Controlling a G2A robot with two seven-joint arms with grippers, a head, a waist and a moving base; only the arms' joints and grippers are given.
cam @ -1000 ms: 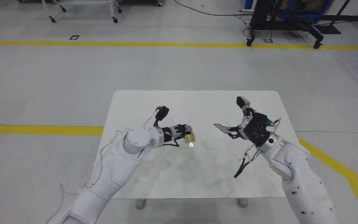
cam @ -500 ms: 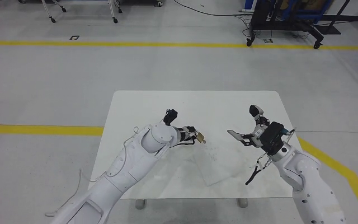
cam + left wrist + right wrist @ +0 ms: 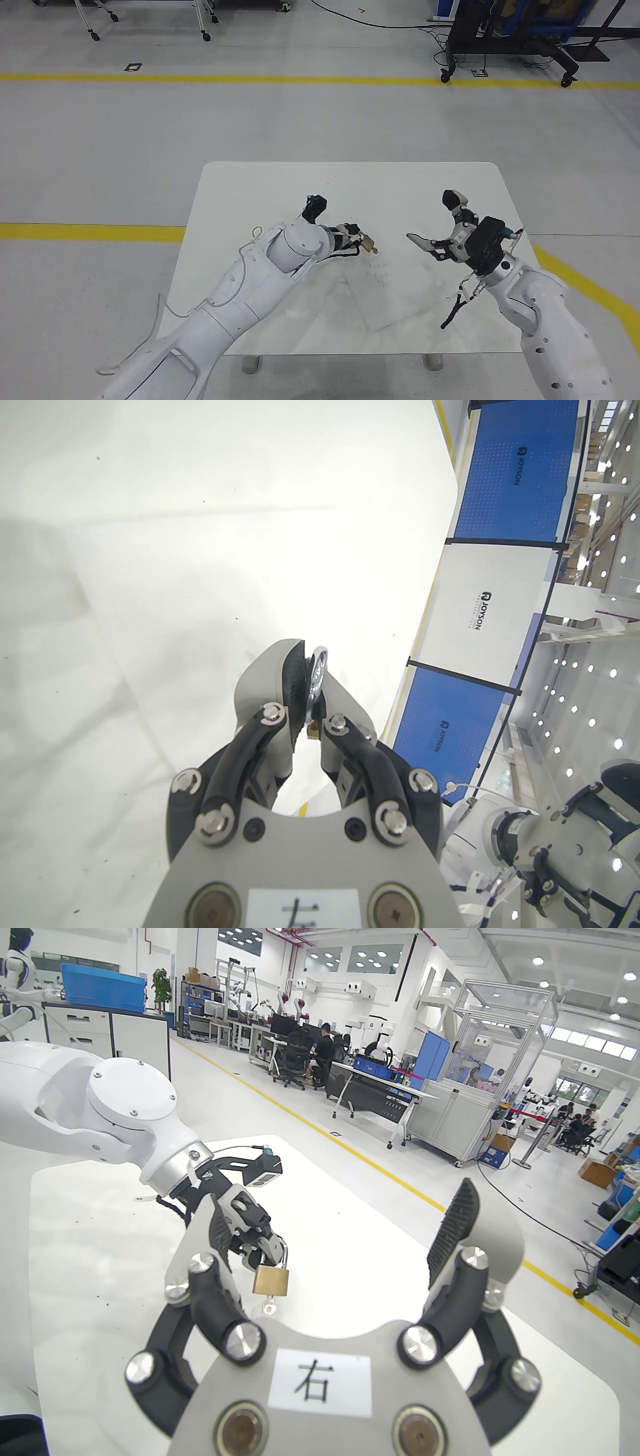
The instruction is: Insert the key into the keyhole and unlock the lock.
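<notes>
My right gripper [image 3: 335, 1228] is spread wide and empty above the table [image 3: 100, 1273]. Just beyond it hangs the small brass lock [image 3: 270, 1281], with the key [image 3: 270, 1306] poking out under its body, seemingly seated in the keyhole. Farther off, my left gripper [image 3: 314, 674] pinches the shackle [image 3: 284, 1253]. It is all rigid, slick metal and free to swing, so I judge the key's flat head the place to pinch.

White table [image 3: 400, 185], rectangular with rounded corners, top matte and plain; it stands on round feet [image 3: 250, 363] on a grey floor [image 3: 150, 130] crossed by yellow lines. Lying flat near the middle-front, a thin, almost see-through sheet [image 3: 385, 300], edges faint. Small dark specks [image 3: 100, 1299] scattered on the left half.
</notes>
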